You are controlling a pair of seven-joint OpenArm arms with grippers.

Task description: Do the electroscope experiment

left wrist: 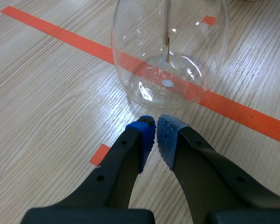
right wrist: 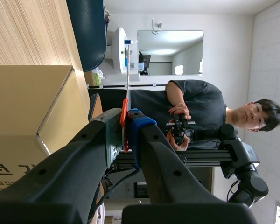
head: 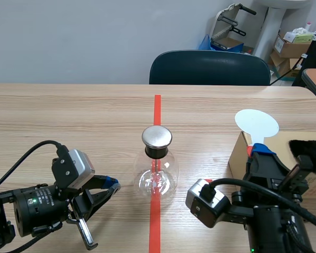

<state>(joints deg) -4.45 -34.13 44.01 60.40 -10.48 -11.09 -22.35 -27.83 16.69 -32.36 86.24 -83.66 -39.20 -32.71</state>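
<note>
- Electroscope (head: 157,168) sits right in front of the left gripper (left wrist: 156,122), and that gripper is the nearest thing to us. It lies low on the table (head: 68,116) with its fingers pressed together on nothing, blue pads tip to tip, just short of the glass.
- Over on the other side, the right gripper (head: 257,151) stands raised and pointing roughly level. Its fingers pinch the orange stem of a paddle (head: 257,124), whose white disc sits above the fingertips (a thin stem, seen best from the right wrist).
- On to the middle of the table: the electroscope stands upright on the orange-red tape line. It's a clear round bulb with a black collar and a flat metal cap (head: 157,136), and a thin strip (left wrist: 167,42) hangs straight down inside.
- Just beside the right gripper there's a cardboard box (head: 238,156), with a black furry piece (head: 308,154) at its top.
- Beyond the table's far edge, a dark blue chair (head: 209,67).
- Further back, seen only from the right wrist, a person (right wrist: 200,105) in a dark shirt has both hands on a small black device.
</note>
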